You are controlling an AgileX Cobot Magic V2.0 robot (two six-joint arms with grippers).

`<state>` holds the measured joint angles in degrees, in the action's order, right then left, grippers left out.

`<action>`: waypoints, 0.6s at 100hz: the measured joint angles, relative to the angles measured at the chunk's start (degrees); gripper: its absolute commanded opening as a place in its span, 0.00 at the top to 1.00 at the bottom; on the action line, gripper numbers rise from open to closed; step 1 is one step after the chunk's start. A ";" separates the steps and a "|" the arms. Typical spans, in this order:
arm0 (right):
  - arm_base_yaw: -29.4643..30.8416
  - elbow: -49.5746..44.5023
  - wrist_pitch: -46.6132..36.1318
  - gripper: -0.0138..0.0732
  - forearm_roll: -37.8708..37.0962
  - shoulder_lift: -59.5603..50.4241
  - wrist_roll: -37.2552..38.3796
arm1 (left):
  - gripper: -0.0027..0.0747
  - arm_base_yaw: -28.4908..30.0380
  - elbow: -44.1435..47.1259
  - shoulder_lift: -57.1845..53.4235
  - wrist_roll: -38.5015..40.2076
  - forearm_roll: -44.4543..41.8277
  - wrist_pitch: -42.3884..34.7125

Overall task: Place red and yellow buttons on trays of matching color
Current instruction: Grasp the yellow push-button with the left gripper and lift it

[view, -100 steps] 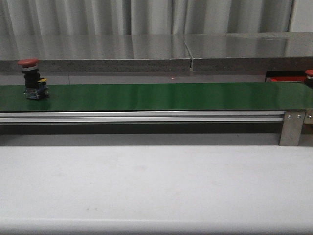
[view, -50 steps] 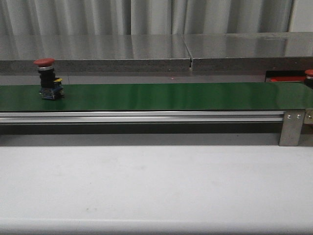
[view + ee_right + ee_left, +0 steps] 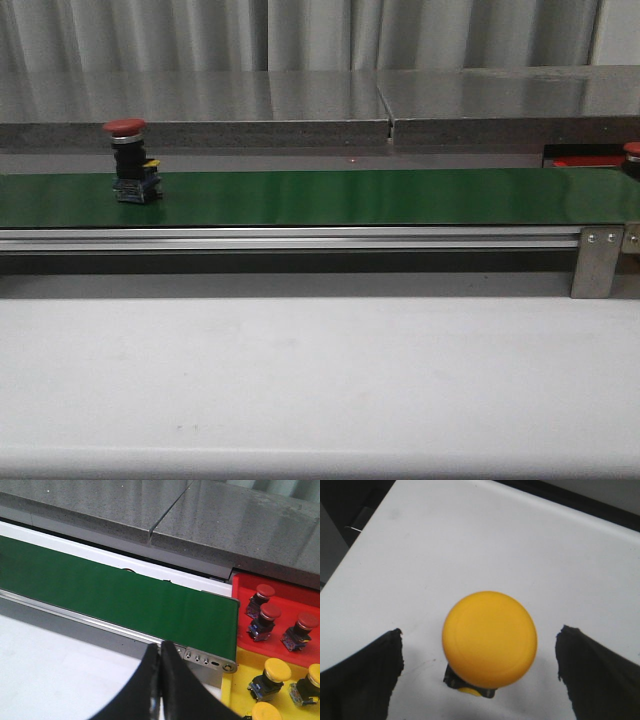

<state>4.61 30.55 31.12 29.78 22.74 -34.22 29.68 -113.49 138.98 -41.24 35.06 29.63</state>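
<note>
One red button (image 3: 128,160) stands upright on the green belt (image 3: 350,197), close to the belt's left end, its mushroom cap on top and a black and blue body with a yellow tab below. Neither arm shows in the front view, and the white surface (image 3: 320,380) in front of the belt runs along its whole length.

At the belt's right end sits the red tray (image 3: 240,592), touching the belt's end roller, with three red-capped buttons (image 3: 271,612) standing in it. Just beside it, nearer the robot, lies the yellow tray (image 3: 235,692), holding three yellow-capped buttons (image 3: 277,670), some cut off by the frame edge. In the front view only a sliver of the red tray and one red cap show at the far right.

The left gripper (image 3: 480,675) hangs over the white surface with its black fingers (image 3: 362,675) spread wide, a yellow button (image 3: 490,638) standing between them, clear of both. I can see its cap from above and a bit of dark body beneath it.

The right gripper (image 3: 161,680) has its two black fingers pressed together with nothing between them, poised above the surface's edge near the belt's right end.
</note>
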 measured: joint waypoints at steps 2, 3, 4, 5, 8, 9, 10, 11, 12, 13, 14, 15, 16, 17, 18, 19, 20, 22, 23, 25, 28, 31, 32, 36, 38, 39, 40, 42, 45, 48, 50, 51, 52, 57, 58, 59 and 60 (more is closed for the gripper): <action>0.00 0.00 0.00 0.98 0.00 0.00 0.00 | 0.22 0.00 0.00 0.00 0.00 0.00 -0.13; 0.00 0.00 0.00 0.98 0.00 0.00 0.00 | 0.23 0.00 0.00 0.00 0.00 0.00 -0.27; 0.00 0.00 0.00 0.98 0.00 0.00 0.00 | 0.23 0.00 0.00 0.00 0.00 0.00 -0.28; 0.00 0.00 0.00 0.98 0.00 0.00 0.00 | 0.24 0.00 0.00 0.00 0.00 0.00 -0.41; 0.00 0.00 0.00 0.98 0.00 0.00 0.00 | 0.25 0.00 0.00 0.00 0.00 0.00 -0.42; 0.00 0.00 0.00 0.98 0.00 0.00 0.00 | 0.26 0.00 0.00 0.00 0.00 0.00 -0.53; 0.00 0.00 0.00 0.98 0.00 0.00 0.00 | 0.27 0.00 0.00 0.00 0.00 0.00 -0.53; 0.00 0.00 0.00 0.98 0.00 0.00 0.00 | 0.29 0.00 0.00 0.00 0.00 0.00 -0.53; 0.00 0.00 0.00 0.98 0.00 0.00 0.00 | 0.29 0.00 0.00 0.00 0.00 0.00 -0.53; 0.00 0.00 0.00 0.98 0.00 0.00 0.00 | 0.30 0.00 0.00 0.00 0.00 0.00 -0.53; 0.00 0.00 0.00 0.98 0.00 0.00 0.00 | 0.32 0.00 0.00 0.00 0.00 0.00 -0.53; 0.00 0.00 0.00 0.98 0.00 0.00 0.00 | 0.33 0.00 0.00 0.00 0.00 0.00 -0.53; 0.00 0.00 0.00 0.98 0.00 0.00 0.00 | 0.35 0.00 0.00 0.00 0.00 0.00 -0.53; 0.00 0.00 0.00 0.98 0.00 0.00 0.00 | 0.36 0.00 0.00 0.00 0.00 0.00 -0.53; 0.00 0.00 0.00 0.98 0.00 0.00 0.00 | 0.38 0.00 0.00 0.00 0.00 0.00 -0.53; 0.00 0.00 0.00 0.98 0.00 0.00 0.00 | 0.39 0.00 0.00 0.00 0.00 0.00 -0.53; 0.00 0.00 0.00 0.98 0.00 0.00 0.00 | 0.40 0.00 0.00 0.00 0.00 0.00 -0.53; 0.00 0.00 0.00 0.98 0.00 0.00 0.00 | 0.43 0.00 0.00 0.00 0.00 0.10 -0.65; 0.00 0.00 0.00 0.98 0.00 0.00 0.00 | 0.45 0.00 0.00 0.00 0.00 0.10 -0.65; 0.00 0.00 0.00 0.98 0.00 0.00 0.00 | 0.49 0.00 0.00 0.00 0.00 0.10 -0.65; 0.00 0.00 0.00 0.98 0.00 0.00 0.00 | 0.53 0.00 0.00 0.00 0.00 0.10 -0.77; 0.00 0.00 0.00 0.98 0.00 0.00 0.00 | 0.57 0.00 0.00 0.00 0.00 0.10 -0.77; 0.00 0.00 0.00 0.98 0.00 0.00 0.00 | 0.60 0.00 0.00 0.00 0.00 0.10 -0.77; 0.00 0.00 0.00 0.98 0.00 0.00 0.00 | 0.65 0.00 0.00 0.00 0.00 0.21 -0.77; 0.00 0.00 0.00 0.98 0.00 0.00 0.00 | 0.67 0.00 -0.10 0.00 0.00 0.19 -0.77; 0.00 0.00 0.00 0.98 0.00 0.00 0.00 | 0.69 0.00 -0.20 0.00 0.00 0.19 -0.77; 0.00 0.00 0.00 0.98 0.00 0.00 0.00 | 0.70 0.00 -0.24 0.00 0.00 0.19 -0.77; 0.00 0.00 0.00 0.98 0.00 0.00 0.00 | 0.73 0.00 -0.35 0.00 0.00 0.19 -0.77; 0.00 0.00 0.00 0.98 0.00 0.00 0.00 | 0.76 0.00 -0.45 0.00 0.00 0.19 -0.77; 0.00 0.00 0.00 0.98 0.00 0.00 0.00 | 0.79 0.00 -0.76 0.00 0.00 0.19 -0.61; 0.00 0.00 0.00 0.98 0.00 0.00 0.00 | 0.81 0.00 -0.88 0.00 0.00 0.19 -0.47; 0.00 0.00 0.00 0.98 0.00 0.00 0.00 | 0.83 0.00 -1.02 0.00 0.00 0.19 -0.31; 0.00 0.00 0.00 0.98 0.00 0.00 0.00 | 0.83 0.00 -1.04 0.00 0.00 0.19 -0.30; 0.00 0.00 0.00 0.98 0.00 0.00 0.00 | 0.87 0.00 -1.69 0.00 0.00 0.19 0.25; 0.00 0.00 0.00 0.98 0.00 0.00 0.00 | 0.88 0.00 -1.87 0.00 0.00 0.19 0.42; 0.00 0.00 0.00 0.98 0.00 0.00 0.00 | 0.88 0.00 -1.90 0.00 0.00 0.19 0.54; 0.00 0.00 0.00 0.98 0.00 0.00 0.00 | 0.89 0.00 -2.14 0.00 0.00 0.19 0.66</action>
<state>4.61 30.55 31.12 29.78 22.74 -34.22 29.68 -115.62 138.98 -41.24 35.25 30.29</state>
